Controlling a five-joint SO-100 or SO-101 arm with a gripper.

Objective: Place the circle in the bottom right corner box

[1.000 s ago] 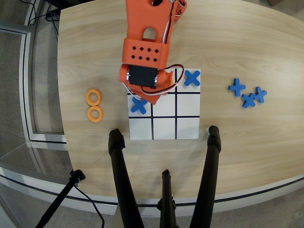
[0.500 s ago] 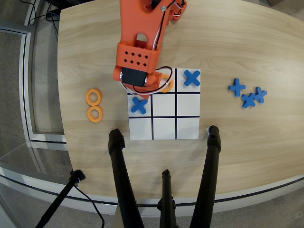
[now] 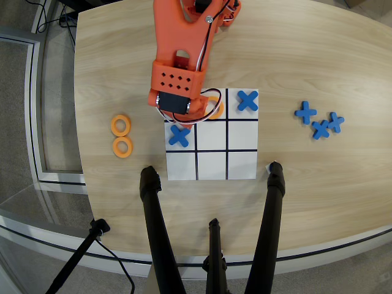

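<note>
In the overhead view, the orange arm (image 3: 180,55) hangs over the board's (image 3: 212,168) top left corner, covering that cell and part of an orange ring (image 3: 215,108). Blue crosses occupy the top right cell (image 3: 247,100) and the left edge cell (image 3: 179,136). The bottom row lies bare, though black tripod legs (image 3: 274,202) stand just past the board's bottom edge.

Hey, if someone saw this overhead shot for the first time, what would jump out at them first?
The big orange 3D-printed robot arm reaching down from the top edge over the white three-by-three grid board dominates the view; its claw is hidden beneath it. A flat orange ring peeks out beside the arm in the top middle cell, with blue X-shaped pieces in the top right and middle left cells. Two more orange rings lie left of the board.
</note>
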